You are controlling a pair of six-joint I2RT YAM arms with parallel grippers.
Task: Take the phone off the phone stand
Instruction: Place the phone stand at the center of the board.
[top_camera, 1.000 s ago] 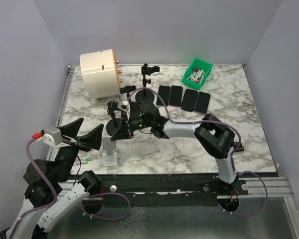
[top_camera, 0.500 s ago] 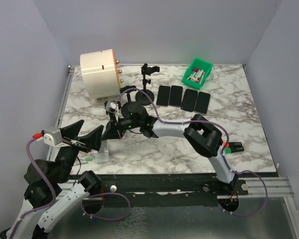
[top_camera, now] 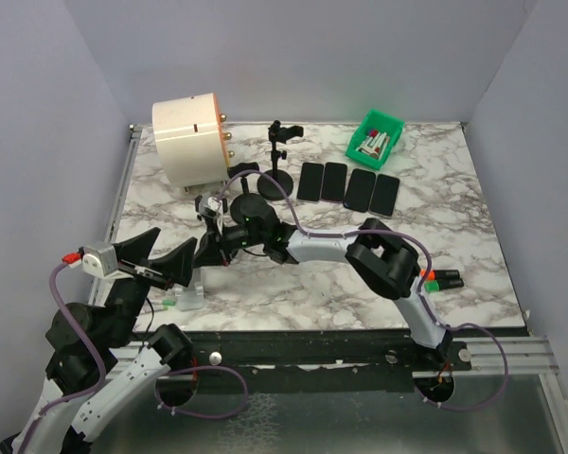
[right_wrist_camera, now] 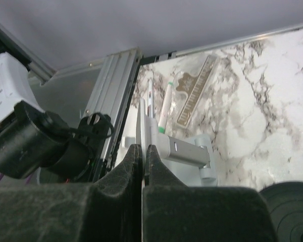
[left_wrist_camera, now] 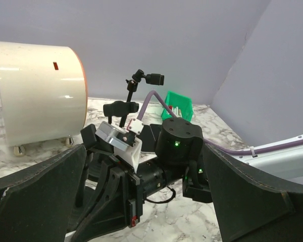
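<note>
From above, the right arm reaches far across the grey-and-white marble table to the left side, and its right gripper sits at the small pale phone stand near the front edge. The left gripper hangs close by with its two black fingers spread wide and nothing between them. Behind them lies a big cream drum with an orange rim on its side. Farther back is a thin black pole stand with a clamp on top. Four flat black phones in a row lie on the table, and a green plastic bin sits in the back corner. From the left wrist, the wide-open black fingers frame the right arm's black wrist with little green lights. The cream drum, the pole stand and the green bin show behind it. From the right wrist, the two dark fingers are squeezed almost together, pinching a thin pale plate seen edge-on. The plate stands straight up, right at the pale stand, by the table's left edge. I cannot tell if its bottom sits in the stand or if it is part of the stand. Two thin pens with green ends and a clear packet with a brown label lie just past it.
</note>
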